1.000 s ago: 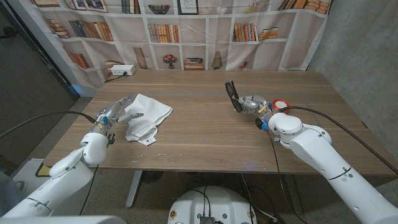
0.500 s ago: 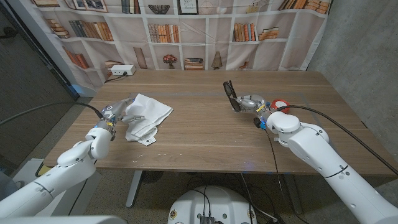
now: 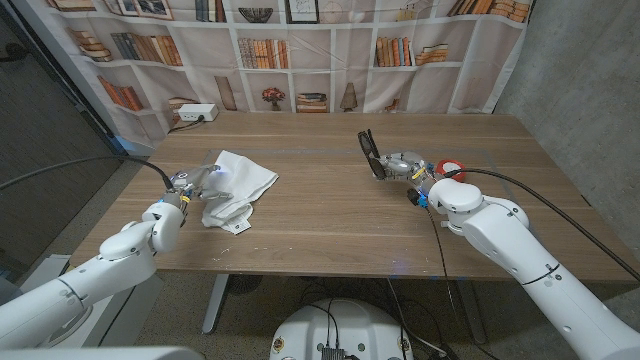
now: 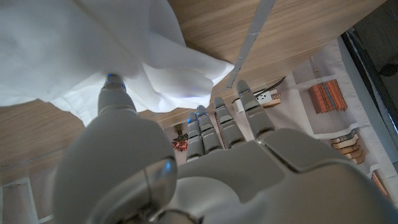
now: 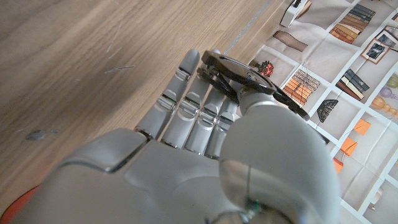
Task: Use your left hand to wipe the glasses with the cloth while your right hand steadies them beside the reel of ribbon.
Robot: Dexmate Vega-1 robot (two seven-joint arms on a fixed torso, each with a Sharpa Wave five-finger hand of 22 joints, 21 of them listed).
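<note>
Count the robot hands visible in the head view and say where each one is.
2. The left hand is at the white cloth on the table's left side; the right hand holds the glasses beside the ribbon reel.

A wooden table (image 3: 330, 200) with a light brown grain carries everything here. On it, at about nine o'clock from the middle, lies a white cloth (image 3: 238, 183), crumpled and partly folded over itself, with a small tag corner sticking out toward the near edge. At about two o'clock from the middle sits a reel of ribbon (image 3: 451, 168), red and white, lying on the tabletop near the right side. At the far left corner, around eleven o'clock, a white power strip (image 3: 195, 114) rests at the table's back edge. The cloth and the reel are well apart.
</note>
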